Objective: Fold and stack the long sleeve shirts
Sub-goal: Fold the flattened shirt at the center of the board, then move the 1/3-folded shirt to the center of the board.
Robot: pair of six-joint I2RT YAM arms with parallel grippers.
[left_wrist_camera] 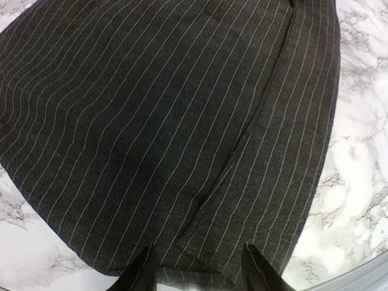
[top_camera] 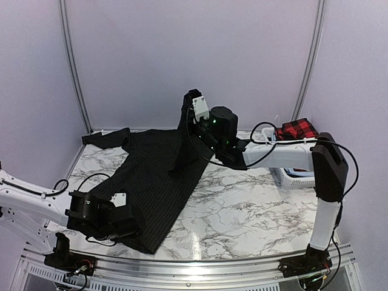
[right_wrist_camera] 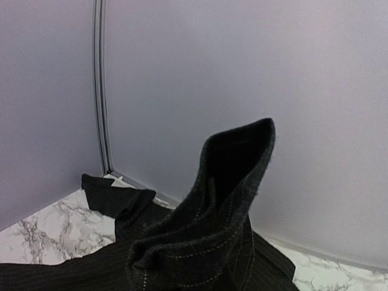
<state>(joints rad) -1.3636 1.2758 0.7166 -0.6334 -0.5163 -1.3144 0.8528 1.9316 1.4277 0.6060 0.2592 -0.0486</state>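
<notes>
The black pinstriped shirt [top_camera: 154,182] lies spread on the marble table, collar end toward the back left. My right gripper [top_camera: 195,104] is shut on a sleeve [right_wrist_camera: 233,176] of it and holds that end upright, well above the table; its fingers are hidden by the cloth in the right wrist view. My left gripper [top_camera: 132,221] is low at the shirt's near hem [left_wrist_camera: 200,267]. Its fingers [left_wrist_camera: 142,273] stand apart over the hem and hold nothing. The red-and-black checked shirt [top_camera: 297,129] lies bundled in the basket at the right.
The white lattice basket [top_camera: 295,176] stands at the table's right edge behind my right arm. Walls close the back and the sides. Bare marble [top_camera: 254,212] shows to the right of the black shirt. A metal rail runs along the near edge.
</notes>
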